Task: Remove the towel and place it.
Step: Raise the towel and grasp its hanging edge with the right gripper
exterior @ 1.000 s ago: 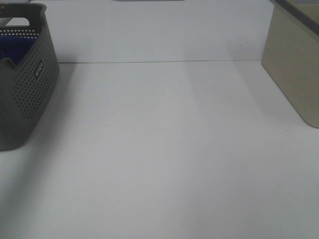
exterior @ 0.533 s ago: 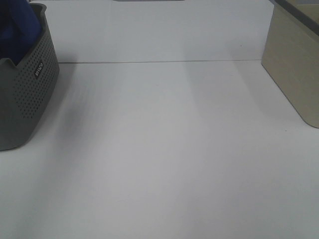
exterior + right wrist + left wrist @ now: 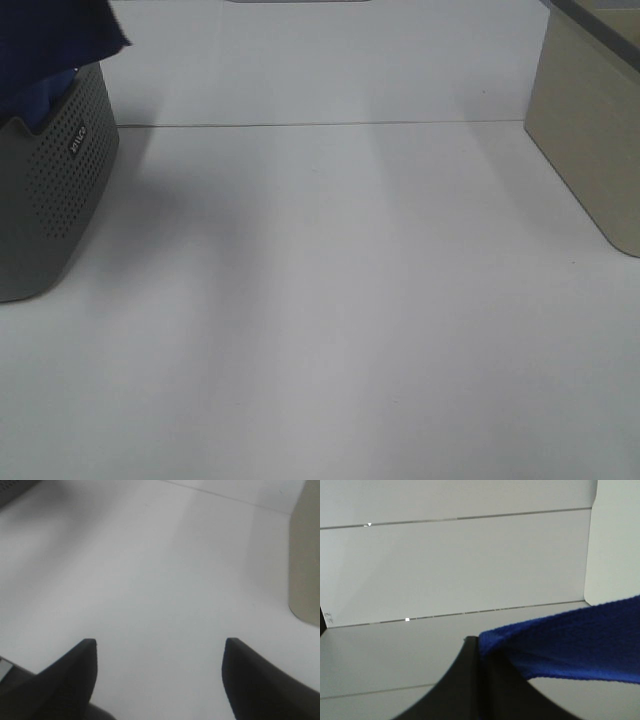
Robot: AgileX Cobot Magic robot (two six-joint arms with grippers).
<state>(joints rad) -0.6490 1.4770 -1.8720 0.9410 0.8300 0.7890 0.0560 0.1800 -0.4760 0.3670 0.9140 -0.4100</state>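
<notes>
Left wrist view: my left gripper [image 3: 479, 647] pinches the royal-blue plush towel [image 3: 570, 637], raised above the grey perforated plastic basket [image 3: 55, 200]; trailing cloth could snag the rim and drag it. Right gripper [image 3: 159, 650] spread.

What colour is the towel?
The towel is deep blue; the left wrist view shows it best.

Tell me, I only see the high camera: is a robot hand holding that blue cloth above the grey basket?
Observer: Yes. The left wrist view shows the left gripper, its jaws shut on an edge of the towel.
Operator: Where's the other hand?
Observer: The right wrist view shows the right gripper over the bare white table, jaws wide open with nothing between them.
</notes>
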